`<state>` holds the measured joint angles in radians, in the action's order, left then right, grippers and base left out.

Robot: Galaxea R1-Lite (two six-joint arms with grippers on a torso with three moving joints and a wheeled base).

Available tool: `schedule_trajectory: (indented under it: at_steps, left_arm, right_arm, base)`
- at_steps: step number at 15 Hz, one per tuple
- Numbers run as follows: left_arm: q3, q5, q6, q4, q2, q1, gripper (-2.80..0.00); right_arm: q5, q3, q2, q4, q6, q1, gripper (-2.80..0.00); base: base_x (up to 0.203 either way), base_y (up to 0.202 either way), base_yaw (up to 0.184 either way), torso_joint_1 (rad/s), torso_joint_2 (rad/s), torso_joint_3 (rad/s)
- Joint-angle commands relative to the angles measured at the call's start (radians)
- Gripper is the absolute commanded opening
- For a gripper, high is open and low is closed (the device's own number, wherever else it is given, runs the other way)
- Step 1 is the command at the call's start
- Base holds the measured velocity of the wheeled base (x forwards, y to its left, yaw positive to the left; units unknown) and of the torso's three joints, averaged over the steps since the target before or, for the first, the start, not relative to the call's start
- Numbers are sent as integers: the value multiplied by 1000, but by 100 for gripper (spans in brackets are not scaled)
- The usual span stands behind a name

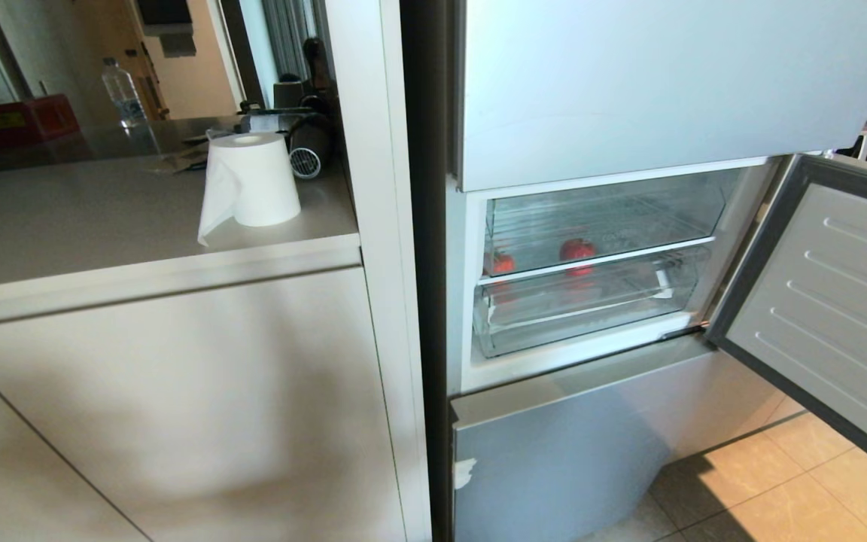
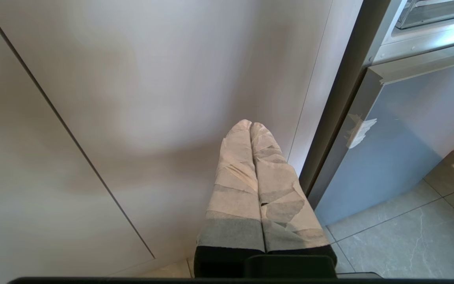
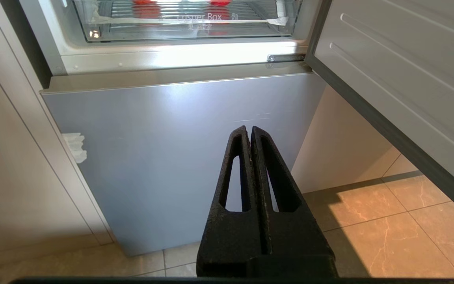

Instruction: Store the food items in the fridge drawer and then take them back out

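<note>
The left tool (image 2: pixel 250 125) has two long tapering fingers (image 2: pixel 235 185) wrapped in overlapping strips of pale, beige-white tape, torn and creased in places, with a greyer band lower down and a black base beneath. The right tool (image 3: pixel 249 129) is bare matte black with a rough, grainy surface; each finger (image 3: pixel 233 173) is a tapered wedge pierced by one long slot.

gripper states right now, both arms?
Left gripper: closed, holding nothing.
Right gripper: closed, holding nothing.
</note>
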<state>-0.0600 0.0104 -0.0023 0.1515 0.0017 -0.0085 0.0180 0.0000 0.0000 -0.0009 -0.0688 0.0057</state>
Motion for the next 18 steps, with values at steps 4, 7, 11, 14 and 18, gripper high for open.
schedule_trajectory:
  at_steps: [4,7,11,14,18]
  left_arm:
    - [0,0,1,2,0,1,-280]
    - [0,0,-1,0,0,0,-280]
    - [0,0,0,0,0,0,-280]
    - [0,0,-1,2,0,-1,-280]
    - [0,0,1,0,0,1,-280]
  right_arm:
    - [2,0,1,2,-11,0,-280]
    - [-2,0,0,2,-3,0,-280]
    - [-4,0,0,1,4,0,-280]
    - [0,0,2,-1,1,0,-280]
    - [-3,0,1,-1,11,0,-280]
  base:
    - [0,0,0,0,0,0]
    - [0,0,0,0,0,0]
    - [0,0,0,0,0,0]
    - [-1,0,-86,3,3,2]
    - [-1,8,-175,5,2,2]
